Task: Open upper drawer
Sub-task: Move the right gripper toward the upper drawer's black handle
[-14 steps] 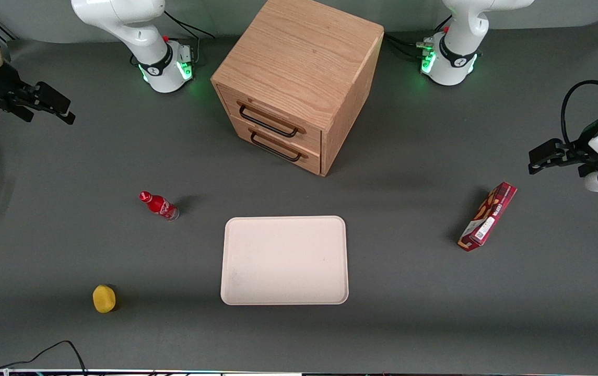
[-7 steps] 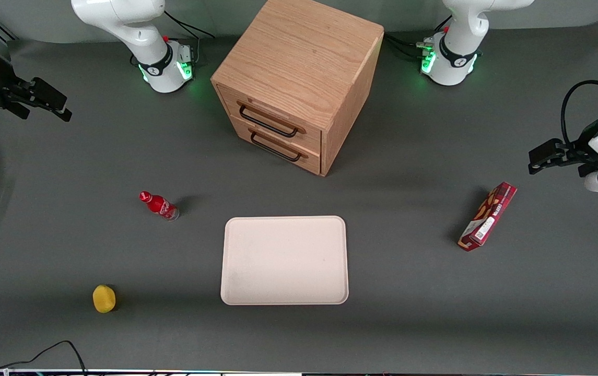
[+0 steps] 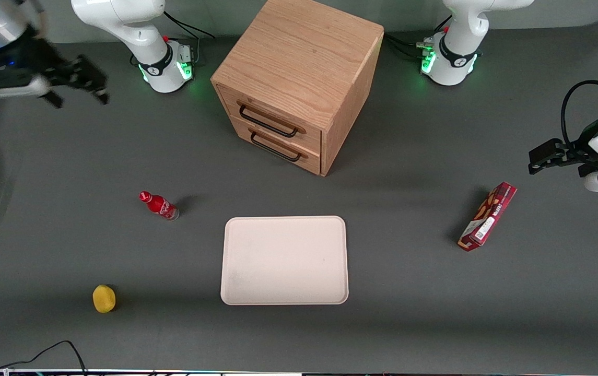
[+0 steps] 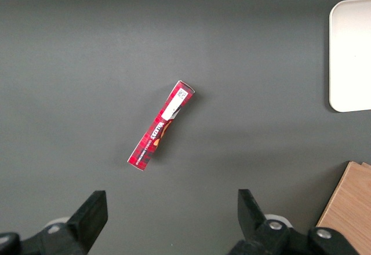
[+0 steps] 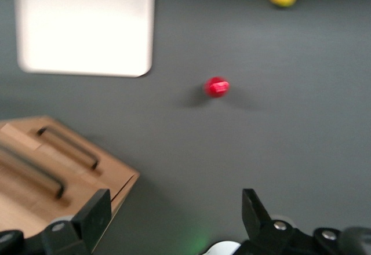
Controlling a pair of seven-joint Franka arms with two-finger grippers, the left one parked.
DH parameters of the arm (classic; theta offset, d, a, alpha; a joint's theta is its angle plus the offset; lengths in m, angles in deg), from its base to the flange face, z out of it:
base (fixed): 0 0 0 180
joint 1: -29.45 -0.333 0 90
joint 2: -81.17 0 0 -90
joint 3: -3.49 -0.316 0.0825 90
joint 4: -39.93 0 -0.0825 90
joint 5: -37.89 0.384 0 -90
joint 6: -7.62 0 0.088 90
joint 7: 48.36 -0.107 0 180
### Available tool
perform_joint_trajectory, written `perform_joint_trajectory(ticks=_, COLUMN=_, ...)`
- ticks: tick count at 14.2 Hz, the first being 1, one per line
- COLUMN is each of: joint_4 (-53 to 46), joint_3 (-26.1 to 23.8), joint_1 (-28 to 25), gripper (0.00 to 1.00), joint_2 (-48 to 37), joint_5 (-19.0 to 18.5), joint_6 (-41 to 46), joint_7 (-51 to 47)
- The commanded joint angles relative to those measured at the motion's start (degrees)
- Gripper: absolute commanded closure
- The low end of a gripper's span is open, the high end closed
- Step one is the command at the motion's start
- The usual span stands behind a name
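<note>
A matte dark grey bench (image 3: 413,292) is filling the scene, evenly lit from above; green light is glowing on it below the gripper (image 5: 174,208) and its spread fingers (image 5: 95,211).

A red snack box (image 4: 161,124) lies slantwise on the grey table (image 4: 87,46), well apart from the white tray (image 4: 351,52) and the wooden cabinet corner (image 4: 349,208) near it.

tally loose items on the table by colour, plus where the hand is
Red: 2, bottle and snack box
Yellow: 1, round fruit
Cream: 1, tray
Total: 4
The hand is open, above the table, off toward the working arm's end from the closed upper drawer.
</note>
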Motion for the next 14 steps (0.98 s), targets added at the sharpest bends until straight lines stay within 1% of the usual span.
perform_joint_trajectory(ticks=1, joint_4=-2.5, joint_3=-3.9, joint_1=-0.2, gripper=0.00, joint_2=2.0, joint_5=6.1, joint_6=1.5, joint_7=0.7)
perform_joint_trajectory(ticks=3, joint_4=-4.0, joint_3=-5.7, joint_1=-0.2, gripper=0.00, joint_2=4.6, joint_5=8.4, joint_6=1.5, joint_7=3.4)
perform_joint_trajectory(ticks=4, joint_4=-4.2, joint_3=-6.7, joint_1=-0.2, gripper=0.00, joint_2=5.2, joint_5=11.0, joint_6=0.8, joint_7=8.2)
perform_joint_trajectory(ticks=6, joint_4=-4.0, joint_3=-6.8, joint_1=-0.2, gripper=0.00, joint_2=6.8, joint_5=17.6, joint_6=0.5, joint_7=18.6)
perform_joint_trajectory(ticks=7, joint_4=-4.0, joint_3=-6.8, joint_1=-0.2, gripper=0.00, joint_2=8.2, joint_5=20.0, joint_6=0.5, joint_7=22.3)
perform_joint_trajectory(ticks=10, joint_4=-3.4, joint_3=-7.5, joint_1=-0.2, gripper=0.00, joint_2=12.3, joint_5=23.3, joint_6=0.6, joint_7=31.5)
perform_joint_trajectory(ticks=11, joint_4=-2.9, joint_3=-7.6, joint_1=-0.2, gripper=0.00, joint_2=13.8, joint_5=24.6, joint_6=0.6, joint_7=36.2)
perform_joint_trajectory(ticks=12, joint_4=-2.1, joint_3=-7.8, joint_1=-0.3, gripper=0.00, joint_2=15.6, joint_5=25.0, joint_6=0.3, joint_7=39.7)
perform_joint_trajectory(ticks=14, joint_4=-1.2, joint_3=-8.9, joint_1=-0.3, gripper=0.00, joint_2=18.1, joint_5=25.7, joint_6=-1.4, joint_7=41.2)
